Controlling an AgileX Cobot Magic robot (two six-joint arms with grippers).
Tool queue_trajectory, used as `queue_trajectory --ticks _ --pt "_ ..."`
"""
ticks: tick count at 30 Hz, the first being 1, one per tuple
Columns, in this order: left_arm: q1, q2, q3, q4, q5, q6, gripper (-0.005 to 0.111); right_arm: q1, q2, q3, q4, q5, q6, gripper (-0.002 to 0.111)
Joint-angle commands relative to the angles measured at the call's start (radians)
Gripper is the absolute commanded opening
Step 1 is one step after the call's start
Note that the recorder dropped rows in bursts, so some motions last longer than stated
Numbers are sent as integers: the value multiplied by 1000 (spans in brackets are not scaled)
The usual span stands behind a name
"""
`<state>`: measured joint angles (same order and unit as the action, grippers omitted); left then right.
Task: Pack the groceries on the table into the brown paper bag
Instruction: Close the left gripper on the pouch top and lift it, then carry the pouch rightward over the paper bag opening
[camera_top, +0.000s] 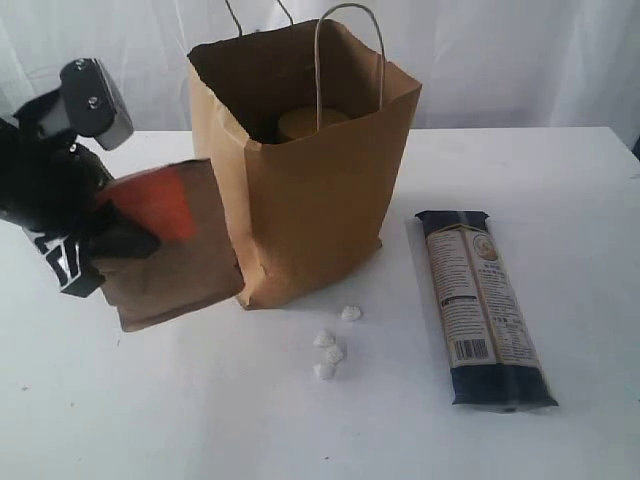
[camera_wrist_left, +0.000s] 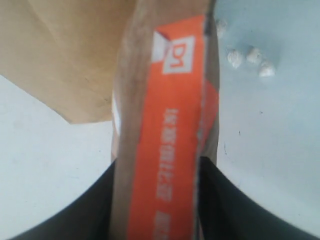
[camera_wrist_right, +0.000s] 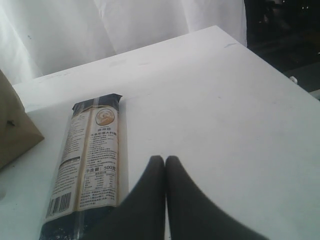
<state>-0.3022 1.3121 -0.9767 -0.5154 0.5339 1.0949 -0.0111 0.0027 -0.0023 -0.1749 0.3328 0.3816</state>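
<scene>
Four small white crumbs (camera_top: 335, 353) lie in a loose cluster, three close together and one (camera_top: 351, 313) slightly apart; all four show in the left wrist view (camera_wrist_left: 254, 55). White pleated curtain (camera_top: 500, 60) hangs across the back. Dark blurred area (camera_wrist_right: 280, 35) sits beside the curtain in the right wrist view.

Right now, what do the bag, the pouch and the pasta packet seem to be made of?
Bag: matte brown paper, creased, folded edges. Pouch: seemingly similar matte paper, with a brighter orange label. Pasta packet: probably plastic film, dark ends and a slight sheen.
</scene>
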Motion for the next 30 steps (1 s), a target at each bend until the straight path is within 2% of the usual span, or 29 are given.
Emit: queue_trajectory --ticks 1,6,10,13,17,19,21,23,24,26,30 --pt "-2 -92 -3 -107 3 1 0 3 -3 2 -2 -13 -9 0" --pt "-2 -210 -3 -215 6 1 0 3 -3 2 -2 -13 -9 0" --pt "-2 -289 -3 -221 0 1 0 3 -3 2 -2 -13 -9 0" --pt "-2 -338 -3 -224 -64 3 0 3 -3 2 -2 -13 -9 0" --pt "-2 -376 -3 -289 -241 3 0 3 -3 2 -2 -13 -9 0" --pt "-2 -382 -3 -408 -361 1 0 3 -3 2 -2 -13 -9 0" --pt "-2 -375 -3 -651 -479 -24 0 3 -3 2 -2 -13 -9 0" --pt "-2 -356 -22 -866 -534 -28 0 3 -3 2 -2 -13 -9 0" --pt "-2 -344 -34 -939 -534 -28 0 3 -3 2 -2 -13 -9 0" --pt "-2 -317 -58 -985 -504 -25 0 3 -3 2 -2 -13 -9 0" --pt "-2 -252 -133 -985 -289 -10 0 3 -3 2 -2 -13 -9 0"
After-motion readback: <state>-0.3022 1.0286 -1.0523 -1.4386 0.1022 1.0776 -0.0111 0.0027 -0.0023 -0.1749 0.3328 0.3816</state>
